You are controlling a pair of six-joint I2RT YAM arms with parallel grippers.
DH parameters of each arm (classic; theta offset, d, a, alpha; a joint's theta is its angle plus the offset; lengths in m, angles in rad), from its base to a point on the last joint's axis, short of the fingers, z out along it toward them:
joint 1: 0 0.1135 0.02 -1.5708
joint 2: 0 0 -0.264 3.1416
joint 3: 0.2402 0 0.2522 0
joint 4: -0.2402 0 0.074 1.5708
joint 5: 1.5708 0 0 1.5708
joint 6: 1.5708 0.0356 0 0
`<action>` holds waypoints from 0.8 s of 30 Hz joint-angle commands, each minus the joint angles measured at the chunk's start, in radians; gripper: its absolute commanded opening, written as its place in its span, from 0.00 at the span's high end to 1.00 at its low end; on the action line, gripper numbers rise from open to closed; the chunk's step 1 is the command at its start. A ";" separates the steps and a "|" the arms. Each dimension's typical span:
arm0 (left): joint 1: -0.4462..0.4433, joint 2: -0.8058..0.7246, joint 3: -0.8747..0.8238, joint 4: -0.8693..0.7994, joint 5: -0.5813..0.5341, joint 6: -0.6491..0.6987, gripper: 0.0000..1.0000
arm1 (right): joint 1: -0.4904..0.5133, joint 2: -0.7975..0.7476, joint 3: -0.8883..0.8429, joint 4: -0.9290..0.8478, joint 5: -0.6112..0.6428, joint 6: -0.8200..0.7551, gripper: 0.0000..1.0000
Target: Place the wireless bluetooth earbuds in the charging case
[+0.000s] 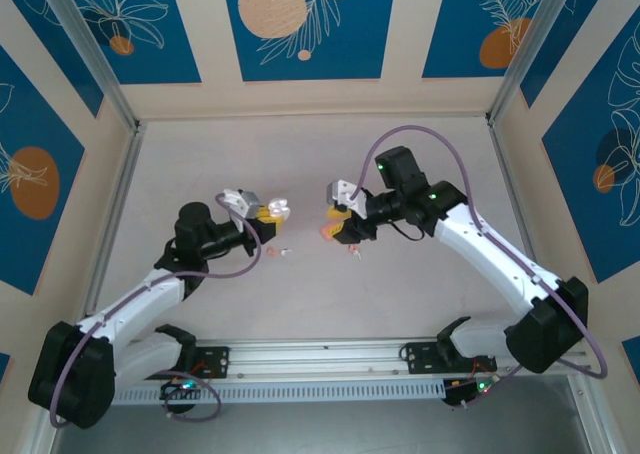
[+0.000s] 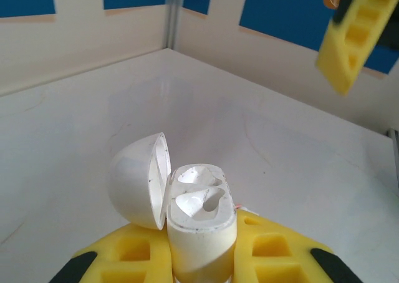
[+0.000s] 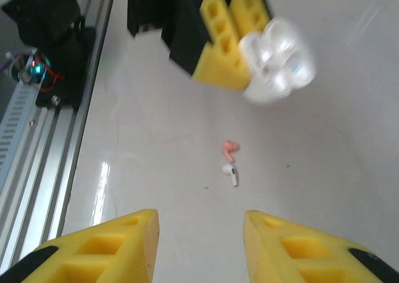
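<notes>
One white charging case (image 2: 199, 227) (lid open) is pinched in the left gripper (image 1: 266, 212) above the table (image 3: 312, 171); a pink earbud (image 3: 230, 149) and white earbud (image 3: 231, 175) lie between; the right gripper (image 3: 199, 245), spread, should centre over one bud before closing.

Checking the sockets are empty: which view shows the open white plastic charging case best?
Left wrist: the white plastic charging case sits close, lid open, both sockets visible and empty. Right wrist shows it blurred, farther off; top external shows a tiny white speck.
</notes>
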 commanded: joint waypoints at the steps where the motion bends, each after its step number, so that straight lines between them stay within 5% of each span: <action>1: 0.035 -0.047 -0.015 -0.084 -0.057 -0.049 0.84 | 0.036 0.076 0.045 -0.057 0.050 -0.124 0.60; 13: 0.107 -0.163 -0.066 -0.284 -0.429 -0.198 0.85 | 0.157 0.447 0.242 -0.073 0.173 -0.226 0.61; 24: 0.183 -0.184 -0.048 -0.418 -0.523 -0.209 0.85 | 0.216 0.708 0.402 -0.081 0.264 -0.185 0.62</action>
